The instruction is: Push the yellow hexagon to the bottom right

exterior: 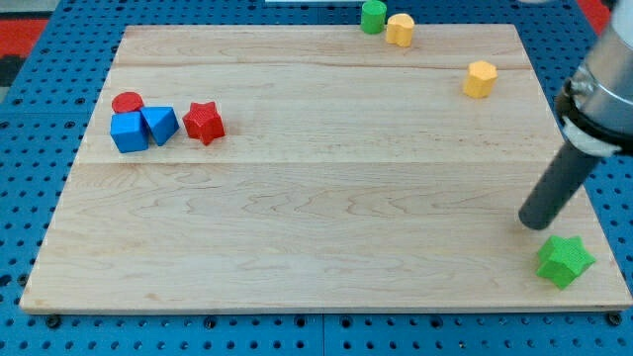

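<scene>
- Pale wooden board lies on a blue pegboard surface.
- Dark straight rod comes in from the view's right, slanting down and to the left; my tip is on the board near the view's bottom right corner.
- No gripper on this arm, so nothing opens or closes; the rod holds nothing and touches no block.
- Green star-shaped block just below and to the right of my tip, apart from it by a small gap.
- Yellow hexagon block sits near the board's upper right, well above my tip and well apart from it.
- Second yellow block, shape hard to make out, at the top edge, touching or just beside a green cylinder.
- Left cluster: red cylinder, blue cube, blue triangular block, red star block, all close together.
</scene>
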You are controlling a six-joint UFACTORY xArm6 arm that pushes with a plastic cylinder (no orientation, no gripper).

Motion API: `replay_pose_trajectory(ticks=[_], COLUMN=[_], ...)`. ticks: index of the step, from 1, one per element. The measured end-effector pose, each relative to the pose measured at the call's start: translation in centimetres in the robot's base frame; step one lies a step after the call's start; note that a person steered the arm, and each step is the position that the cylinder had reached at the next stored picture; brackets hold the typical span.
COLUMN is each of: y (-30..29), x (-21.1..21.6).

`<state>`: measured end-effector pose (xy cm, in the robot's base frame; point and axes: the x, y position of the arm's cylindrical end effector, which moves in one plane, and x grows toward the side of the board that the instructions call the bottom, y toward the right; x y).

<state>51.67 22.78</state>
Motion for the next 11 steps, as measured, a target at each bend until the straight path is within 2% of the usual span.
replay_pose_trajectory(ticks=[1, 2, 3, 4, 5, 6, 7, 8, 10, 11], y=[6.4, 7.1, 6.0, 0.4, -4.4, -5.3, -4.5, -3.4, -4.5, -4.6], x=[-6.5, -15.2, -21.6, -23.1, -22.2, -16.5, -15.8, -10.6, -8.0, -3.3])
